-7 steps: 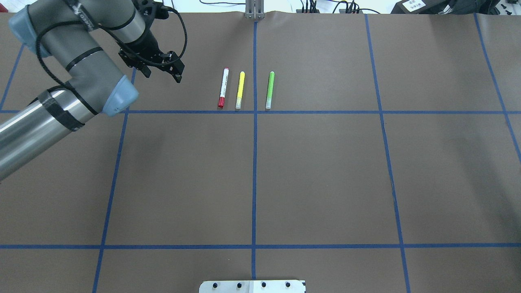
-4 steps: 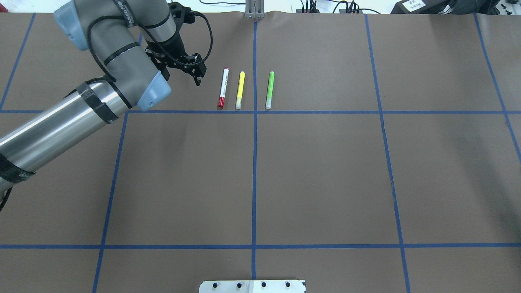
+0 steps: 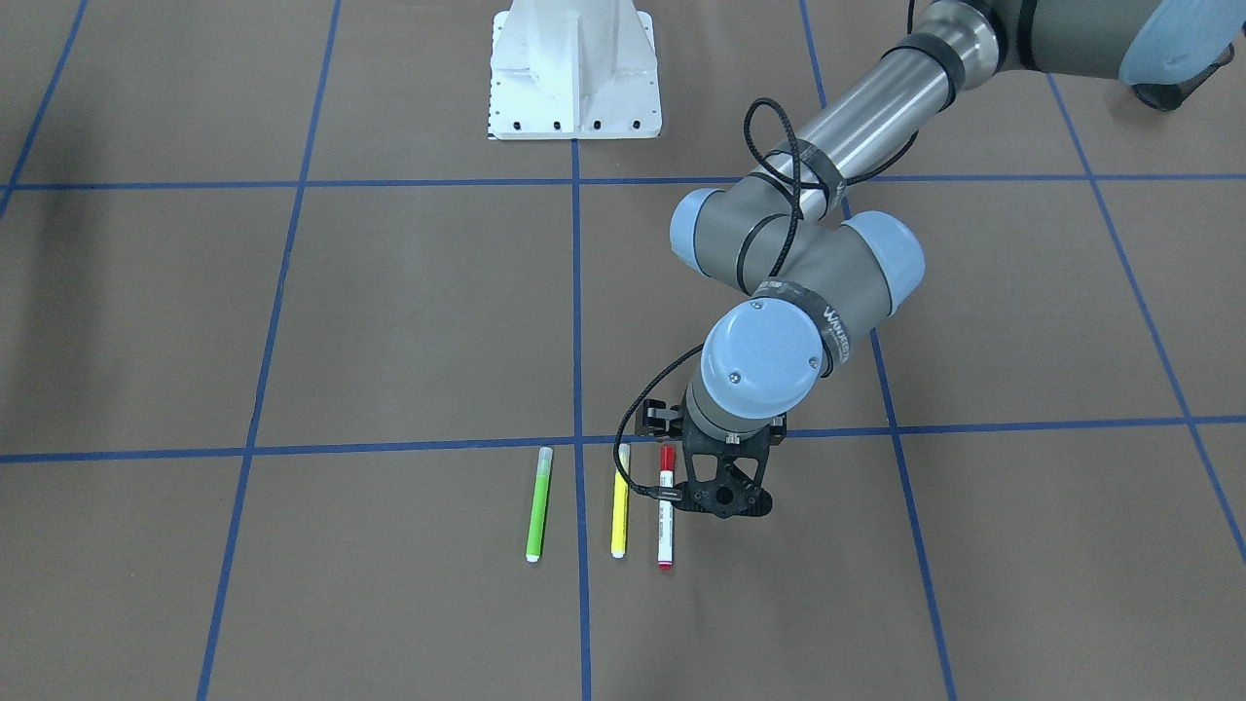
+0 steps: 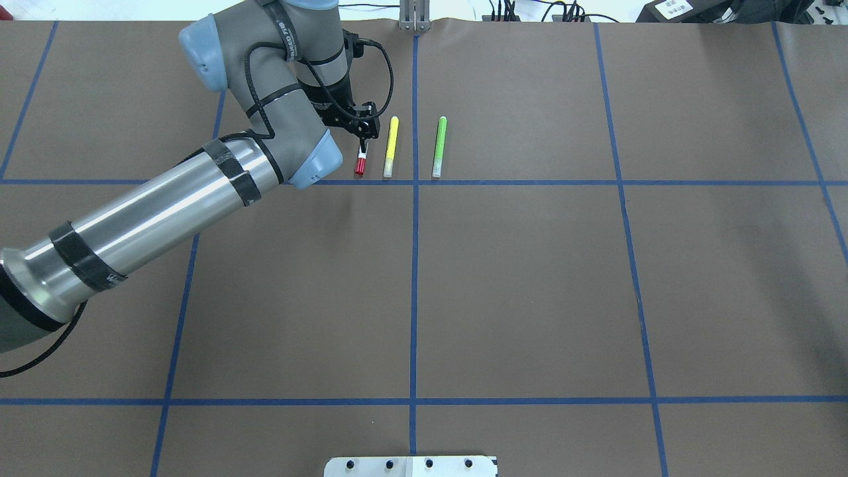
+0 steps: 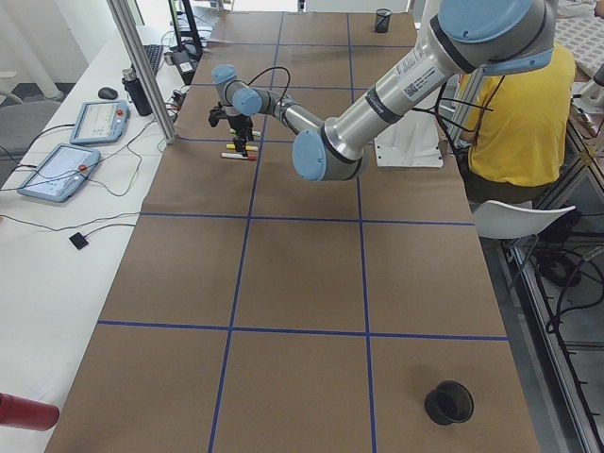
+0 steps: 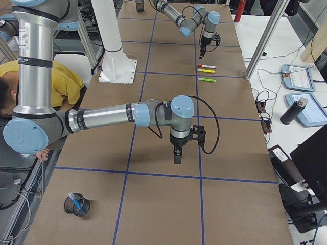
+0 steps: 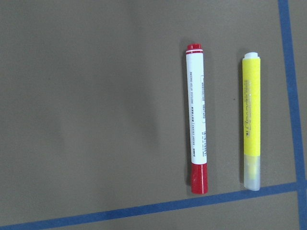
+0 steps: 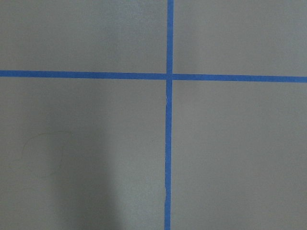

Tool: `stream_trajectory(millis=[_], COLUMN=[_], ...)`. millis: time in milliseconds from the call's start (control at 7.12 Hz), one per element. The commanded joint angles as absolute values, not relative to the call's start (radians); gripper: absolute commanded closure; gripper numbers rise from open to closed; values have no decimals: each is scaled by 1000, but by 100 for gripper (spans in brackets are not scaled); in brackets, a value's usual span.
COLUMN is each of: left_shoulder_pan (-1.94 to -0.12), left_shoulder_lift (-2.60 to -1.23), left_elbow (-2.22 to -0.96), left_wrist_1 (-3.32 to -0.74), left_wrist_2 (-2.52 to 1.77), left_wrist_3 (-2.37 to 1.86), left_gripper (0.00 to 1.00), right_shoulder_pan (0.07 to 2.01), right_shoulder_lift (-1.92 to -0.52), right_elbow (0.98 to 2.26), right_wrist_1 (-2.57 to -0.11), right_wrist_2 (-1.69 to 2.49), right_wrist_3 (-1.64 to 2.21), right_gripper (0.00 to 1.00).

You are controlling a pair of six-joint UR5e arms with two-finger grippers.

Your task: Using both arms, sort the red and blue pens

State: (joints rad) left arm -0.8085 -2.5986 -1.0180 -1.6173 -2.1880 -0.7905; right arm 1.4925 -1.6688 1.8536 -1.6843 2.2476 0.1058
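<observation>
Left arm: enters the overhead view at 8 o'clock, its smooth silver forearm stretched toward 1 o'clock. The wrist is folded so the left gripper points straight down over the red pen.

Claw: a black frame seen nearly end-on. Cannot tell whether it is spread or pressed together, and the wrist camera shows no fingers.

Red pen: lies flat on matte brown paper in the far row at 12 o'clock. It has a glossy white barrel with print, and its red cap points to 6 o'clock, just short of a blue tape line. In the overhead view the gripper hides most of the barrel.

The yellow marker lies parallel at its 3 o'clock, with the green marker beyond.

Right arm: its right gripper points down above bare paper. Its claw state cannot be told either.

Blue pen: sits in a black mesh cup at 7 o'clock of the right-end view, too small for detail.
</observation>
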Motion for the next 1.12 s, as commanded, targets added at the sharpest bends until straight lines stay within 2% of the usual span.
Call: stream_trajectory(millis=[0,140,421,702,982], left_shoulder_pan=[-776,-772,-761,-739,-732], left_shoulder_lift=[-2629,-2655,-2661,-2661,-2661], left_elbow=[-962,-887,-839,-834,-834], left_wrist_1=[-1656,-1720,-1775,-1781,-1781], left_wrist_2=[-2137,-2113,-2079,-2056,-2056], left_wrist_3=[-853,-867,-867,-868,-871], left_gripper=[11,11,16,36,44], right_shoulder_pan=[1493,1493,1493,1493,1493], right_shoulder_lift=[-1669,-1669,-1669,-1667,-1667], right_elbow=[1853,1853,1853,1852,1852], right_wrist_1=[-1684,-1684,-1684,-1684,-1684], right_wrist_2=[2246,2246,2244,2244,2244], right_wrist_3=[106,106,106,106,106], right_gripper=[0,0,0,0,0])
